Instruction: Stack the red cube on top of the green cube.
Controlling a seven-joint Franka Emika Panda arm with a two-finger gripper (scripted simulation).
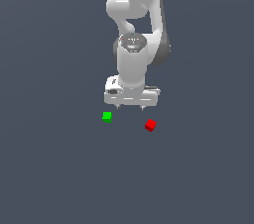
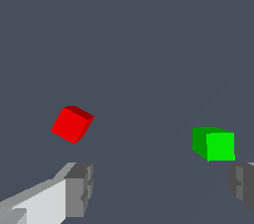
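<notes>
Red cube: lay on the grey surface, toward the exterior view's right of my hand.
Green cube: apart, opposite side.
Hand: spread wide, holding nothing, above both.

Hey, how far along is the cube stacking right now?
Nothing is done yet: the red cube sits on the floor apart from the green cube, toward the exterior view's right of it. In hand: nothing. The gripper hangs above and between the two, its fingers spread wide and empty. Still left: grasp the red cube, lift it, and set it on the green one.
</notes>
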